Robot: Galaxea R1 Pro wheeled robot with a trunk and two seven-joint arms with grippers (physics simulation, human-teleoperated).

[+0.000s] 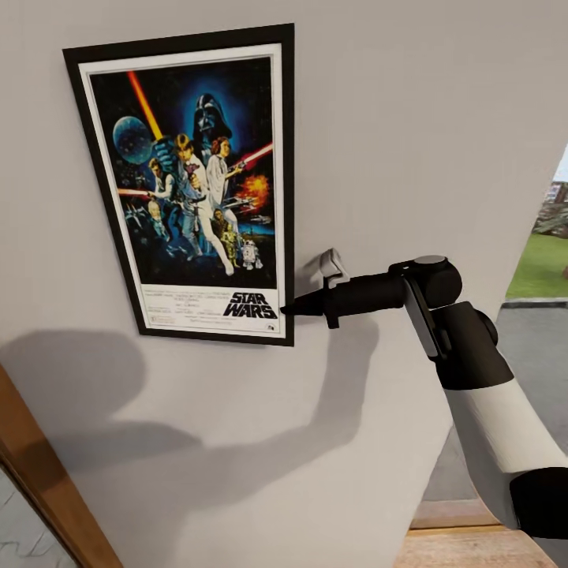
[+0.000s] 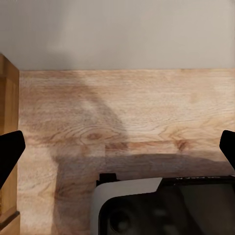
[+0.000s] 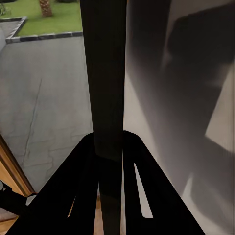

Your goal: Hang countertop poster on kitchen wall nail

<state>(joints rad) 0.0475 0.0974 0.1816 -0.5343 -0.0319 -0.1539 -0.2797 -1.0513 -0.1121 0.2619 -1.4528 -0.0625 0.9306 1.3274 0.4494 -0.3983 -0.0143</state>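
Poster [image 1: 189,181] against pale wall [image 1: 426,118], lower right edge clamped between right fingers [image 1: 289,309]. Left fingers [image 2: 10,149] apart, empty. Risk: falling if released without catching the nail.

Poster [image 1: 189,185] at an angle to the wall [image 1: 426,118], right gripper [image 1: 288,309] fingers [image 3: 142,196] on its lower right edge.

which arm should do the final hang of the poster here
Right. Its claw already pinches the poster by its lower right edge, at an angle to the wall. The left claw is open over wood floor.
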